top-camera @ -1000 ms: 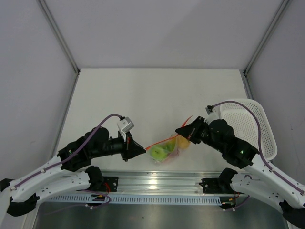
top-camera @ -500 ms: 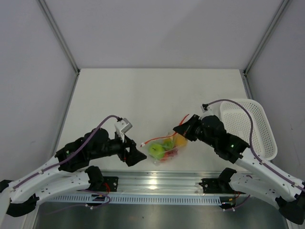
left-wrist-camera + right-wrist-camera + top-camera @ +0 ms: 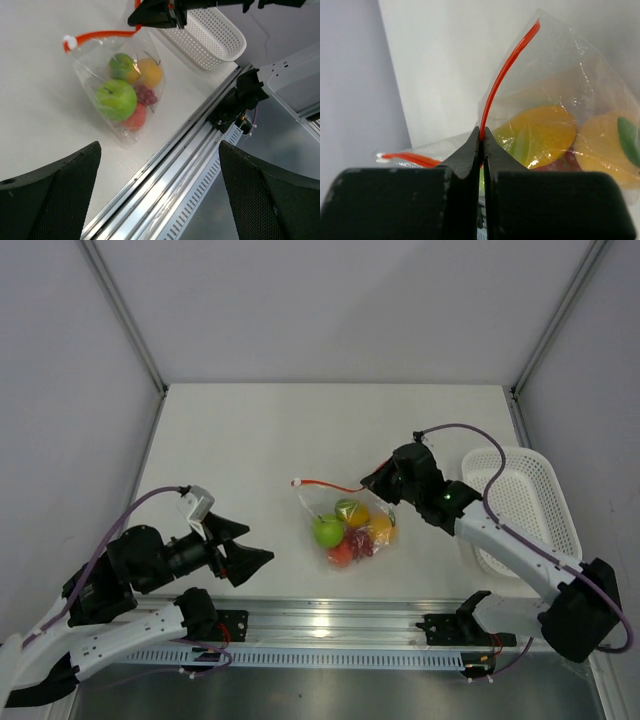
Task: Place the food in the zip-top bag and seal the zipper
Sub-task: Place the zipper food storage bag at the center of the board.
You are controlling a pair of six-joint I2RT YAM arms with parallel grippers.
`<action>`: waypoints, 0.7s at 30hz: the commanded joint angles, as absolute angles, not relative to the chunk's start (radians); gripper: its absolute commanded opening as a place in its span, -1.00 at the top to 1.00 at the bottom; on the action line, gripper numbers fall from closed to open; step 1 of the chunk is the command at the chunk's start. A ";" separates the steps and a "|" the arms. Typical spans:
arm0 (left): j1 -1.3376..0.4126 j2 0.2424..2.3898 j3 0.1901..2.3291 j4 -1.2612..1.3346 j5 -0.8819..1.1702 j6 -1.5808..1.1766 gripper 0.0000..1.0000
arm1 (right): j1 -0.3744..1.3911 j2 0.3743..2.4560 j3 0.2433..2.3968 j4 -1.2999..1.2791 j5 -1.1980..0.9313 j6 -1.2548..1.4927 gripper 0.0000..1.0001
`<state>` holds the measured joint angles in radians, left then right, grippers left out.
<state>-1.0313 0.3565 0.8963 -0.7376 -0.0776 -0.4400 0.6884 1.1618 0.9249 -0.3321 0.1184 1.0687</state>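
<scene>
Zip-top bag (image 3: 352,530) holding the food (image 3: 328,531), lying mid-table (image 3: 250,440).
Zipper (image 3: 330,486): right end pinched in the closed right gripper (image 3: 375,483), white tab end free. Left gripper (image 3: 245,548): closed at the bag a second ago, now spread wide, drawn back left, well apart. White basket (image 3: 530,510) at right.

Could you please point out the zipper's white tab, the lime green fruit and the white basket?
zipper's white tab (image 3: 70,43), left wrist view, its round middle.
lime green fruit (image 3: 116,99), left wrist view, centre of its skin.
white basket (image 3: 211,42), left wrist view, its mesh side wall.
</scene>
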 commanded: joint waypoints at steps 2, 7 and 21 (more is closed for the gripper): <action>-1.032 0.359 0.920 -0.801 -0.086 -0.457 -0.99 | 0.647 1.282 1.023 -0.315 0.167 1.100 1.00; -1.032 0.327 0.904 -0.805 -0.071 -0.482 -0.99 | 0.601 1.438 1.098 -0.310 0.143 1.140 1.00; -1.032 0.247 0.888 -0.859 -0.084 -0.543 -0.99 | 0.514 1.805 1.241 -0.242 0.037 1.163 1.00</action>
<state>-1.0313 0.2680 0.8955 -0.8528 -0.0795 -0.5030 0.5148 1.7645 1.1995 -0.2687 0.0406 1.1557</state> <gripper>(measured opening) 0.994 0.009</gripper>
